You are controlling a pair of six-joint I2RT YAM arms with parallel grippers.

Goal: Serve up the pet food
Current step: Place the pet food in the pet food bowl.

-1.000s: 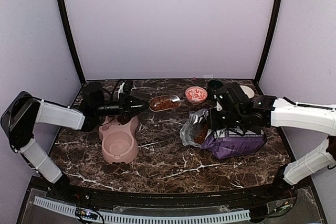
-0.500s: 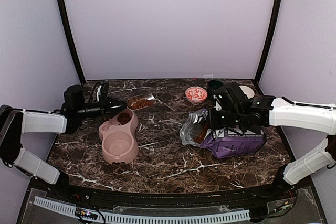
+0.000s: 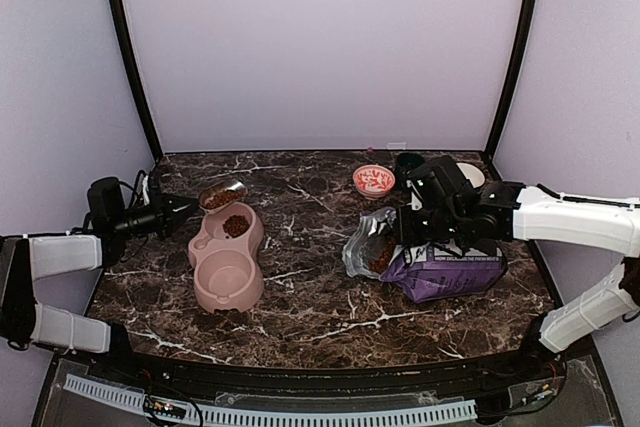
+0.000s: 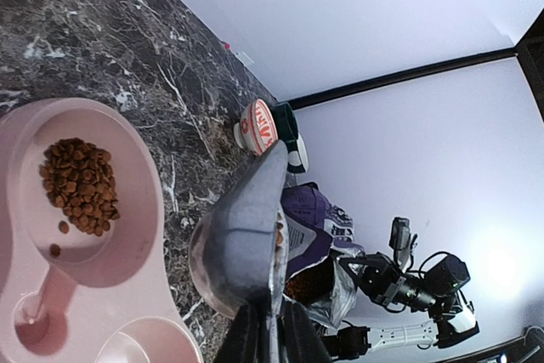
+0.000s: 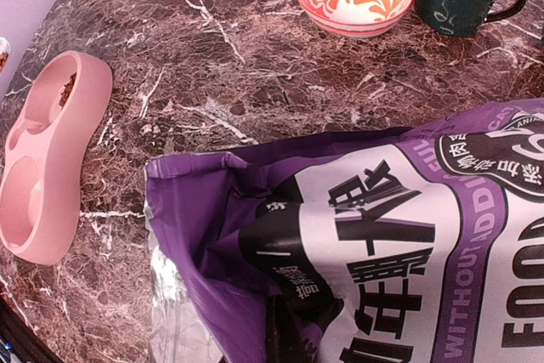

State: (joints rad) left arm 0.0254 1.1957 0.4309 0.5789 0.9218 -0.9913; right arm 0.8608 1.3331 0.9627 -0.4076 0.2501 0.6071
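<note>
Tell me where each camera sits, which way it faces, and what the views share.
Top external: above and behind the arms, looking down on the table; left arm and right arm show.
Left wrist: looks along its scoop, over the pink bowl, toward the bag; own fingers at bottom edge.
Right wrist: looks down on the bag; own fingers at bottom edge.
All three share bowl and bag.
</note>
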